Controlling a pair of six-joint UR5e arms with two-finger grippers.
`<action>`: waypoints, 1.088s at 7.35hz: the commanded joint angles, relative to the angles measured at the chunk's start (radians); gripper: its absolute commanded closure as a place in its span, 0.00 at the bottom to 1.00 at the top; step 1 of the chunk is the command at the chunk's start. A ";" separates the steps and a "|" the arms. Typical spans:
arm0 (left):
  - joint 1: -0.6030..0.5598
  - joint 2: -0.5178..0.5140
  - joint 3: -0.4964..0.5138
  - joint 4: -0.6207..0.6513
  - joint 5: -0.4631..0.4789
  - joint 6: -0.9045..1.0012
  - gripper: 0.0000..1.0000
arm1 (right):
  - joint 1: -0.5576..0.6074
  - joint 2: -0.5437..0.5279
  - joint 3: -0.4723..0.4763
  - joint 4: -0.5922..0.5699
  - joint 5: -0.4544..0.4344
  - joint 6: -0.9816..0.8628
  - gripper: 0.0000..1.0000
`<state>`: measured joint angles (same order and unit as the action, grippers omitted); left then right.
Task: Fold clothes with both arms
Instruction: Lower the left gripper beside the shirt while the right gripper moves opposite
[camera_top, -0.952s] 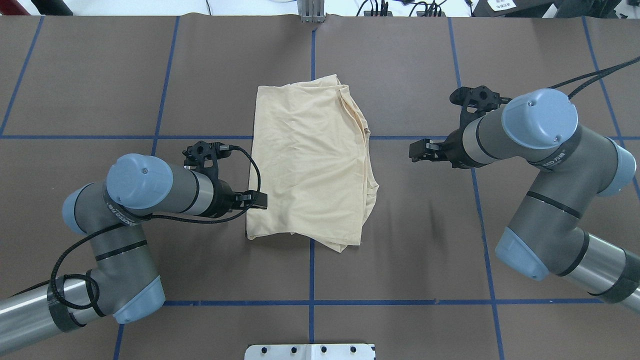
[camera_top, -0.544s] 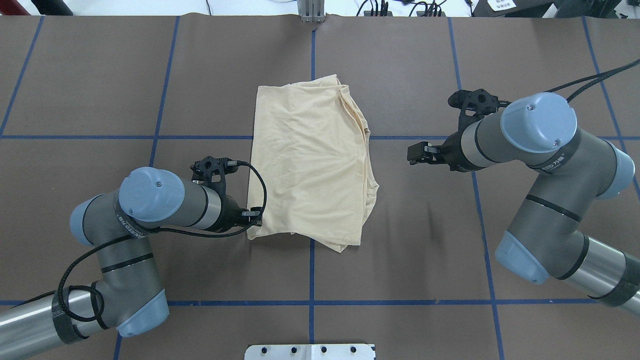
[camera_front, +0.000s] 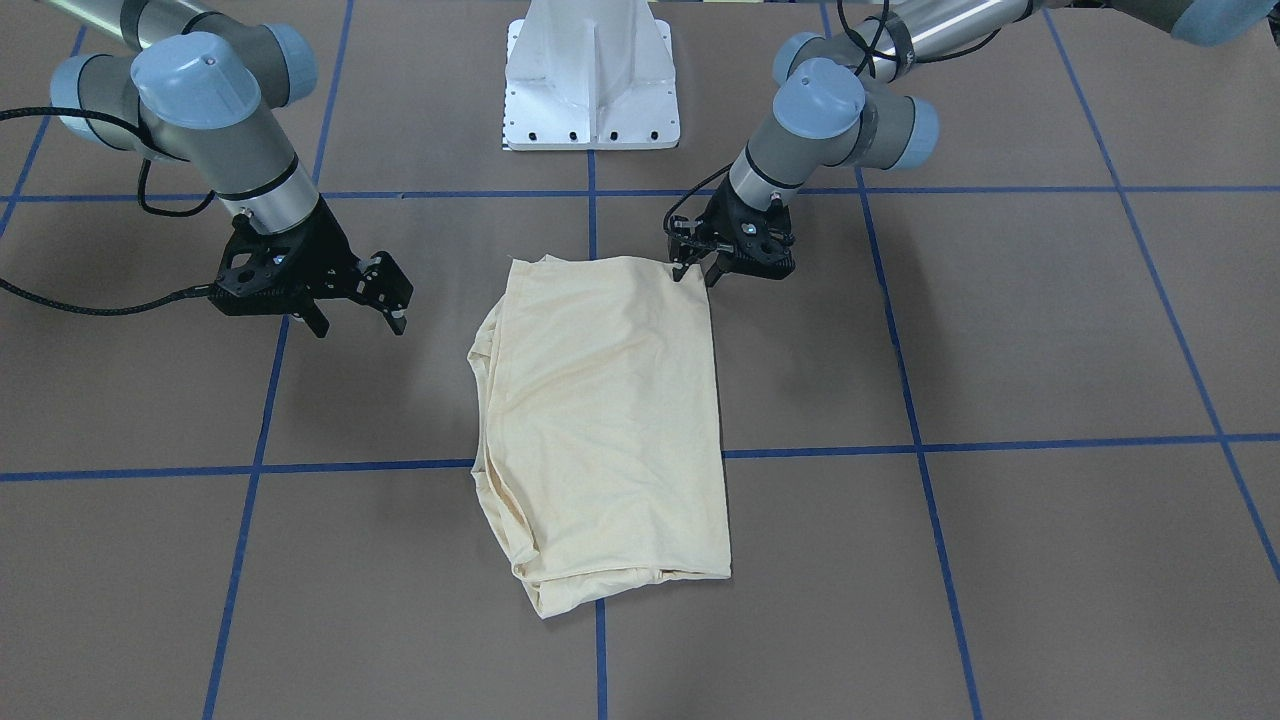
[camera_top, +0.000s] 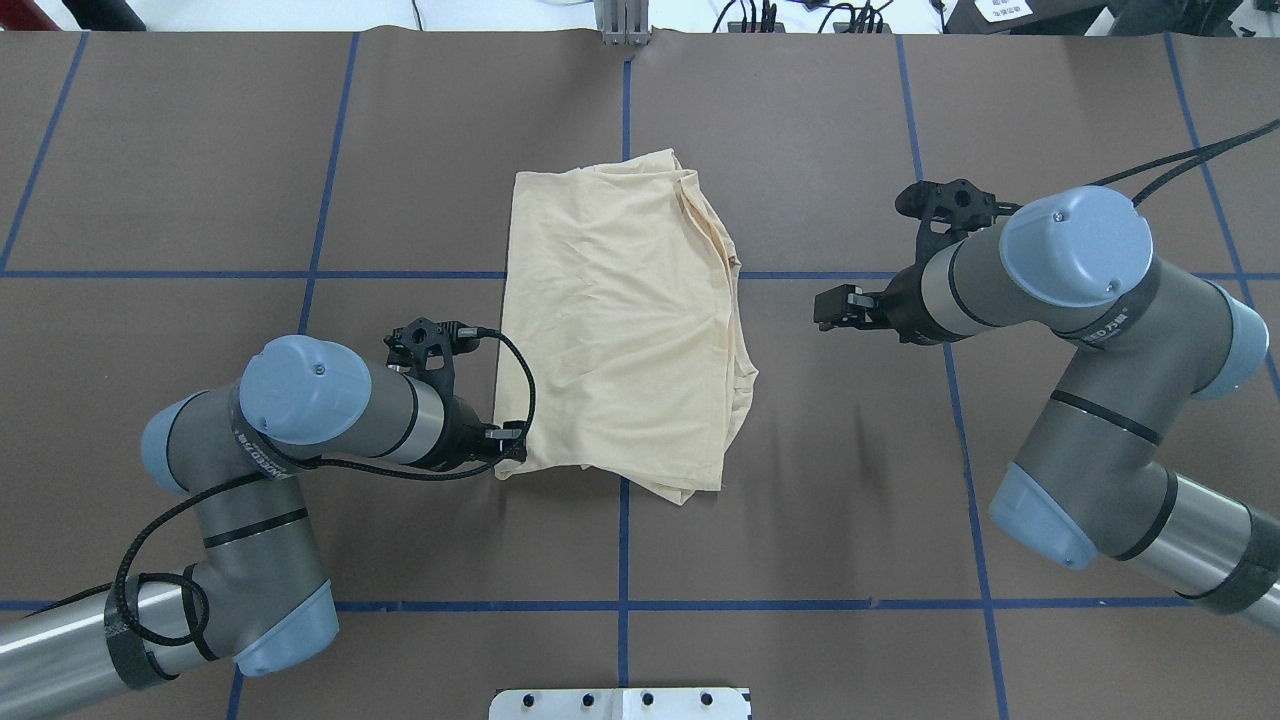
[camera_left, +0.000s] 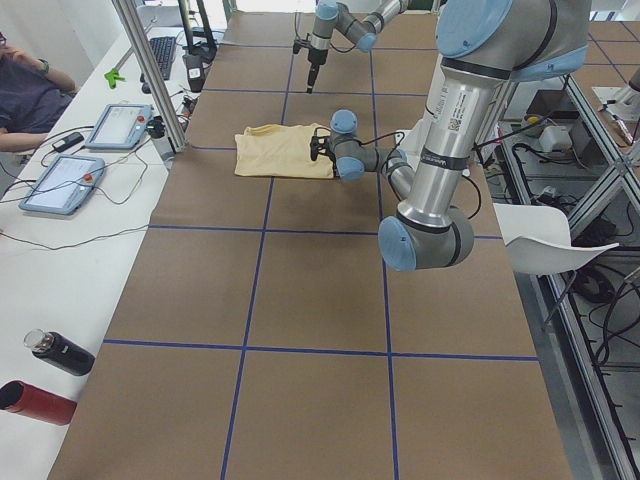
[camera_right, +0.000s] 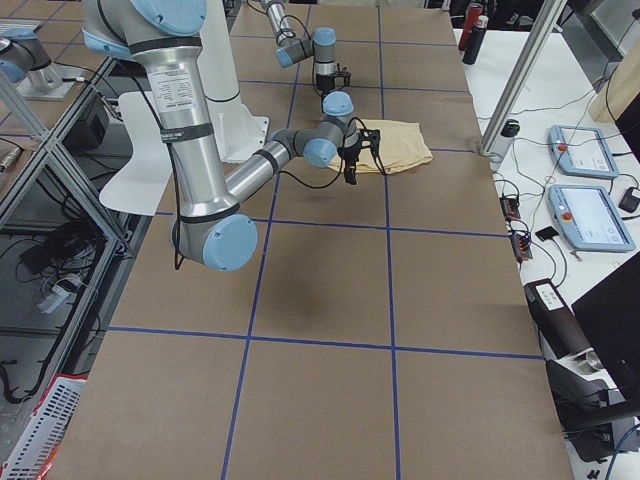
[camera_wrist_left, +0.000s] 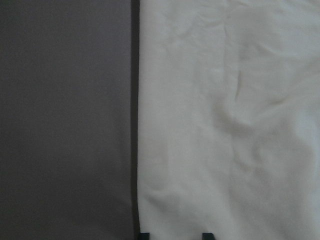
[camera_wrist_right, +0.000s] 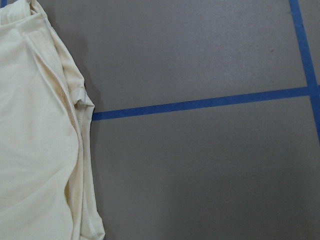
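Observation:
The cream-yellow shirt lies folded into a tall rectangle at the table's middle, plain side up; no print or label shows. It also shows in the front view. My left gripper is low at the shirt's near-left corner, also seen in the front view. Its jaws are open, and the left wrist view shows the fingertips apart over the shirt's edge. My right gripper hangs open and empty over bare table to the right of the shirt, also seen in the front view. The right wrist view shows the shirt's layered right edge.
The brown table cover carries blue tape grid lines. The white pedestal base stands at the robot's side of the table. A side bench holds tablets and bottles, and a metal post stands at the table's far edge.
My left gripper has moved along the shirt's left edge toward the robot, down to the near-left corner. The right arm has barely shifted. The shirt has not moved.

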<state>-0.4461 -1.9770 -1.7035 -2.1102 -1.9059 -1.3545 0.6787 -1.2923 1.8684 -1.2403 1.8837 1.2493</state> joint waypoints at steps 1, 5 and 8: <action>0.001 -0.003 -0.025 0.053 -0.022 -0.006 0.46 | -0.002 0.002 0.000 0.001 0.000 -0.001 0.00; 0.017 -0.006 -0.011 0.052 -0.022 -0.020 0.48 | -0.008 0.007 -0.003 -0.001 0.000 -0.001 0.00; 0.018 -0.016 -0.008 0.052 -0.021 -0.031 0.61 | -0.010 0.007 -0.002 0.001 0.000 -0.001 0.00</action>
<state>-0.4292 -1.9912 -1.7127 -2.0586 -1.9279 -1.3776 0.6700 -1.2855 1.8667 -1.2404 1.8837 1.2487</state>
